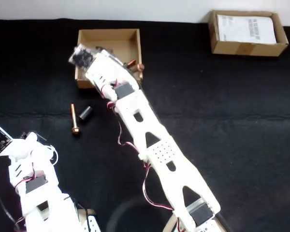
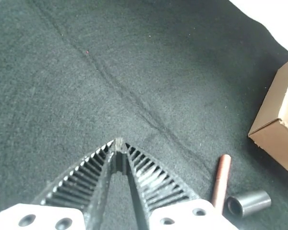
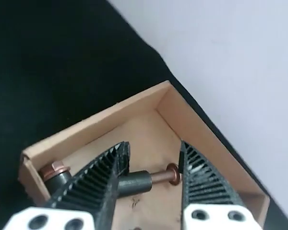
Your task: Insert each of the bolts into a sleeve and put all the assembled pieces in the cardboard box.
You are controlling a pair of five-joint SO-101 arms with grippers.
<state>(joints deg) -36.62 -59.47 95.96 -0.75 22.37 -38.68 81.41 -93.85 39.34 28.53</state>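
Your right gripper (image 3: 153, 146) released over brown cardboard box (image 3: 101, 122); assembled copper-bolt-in-dark-sleeve piece (image 3: 144, 181) below jaws, second assembled piece (image 3: 57, 173) beside. Left gripper (image 2: 119, 141) clenched, empty; loose copper bolt (image 2: 221, 179), dark grey metal sleeve (image 2: 248, 202) beside jaws, not yet joined.

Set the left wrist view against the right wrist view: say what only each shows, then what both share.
Left wrist view only: the left arm's jaws, shut, over the black cloth; a loose bolt with an empty sleeve beside it. Right wrist view only: the right arm's jaws, open, over the inside of the cardboard box; one assembled piece lying between them, a second assembled piece in a corner. Both: the cardboard box and the black cloth.
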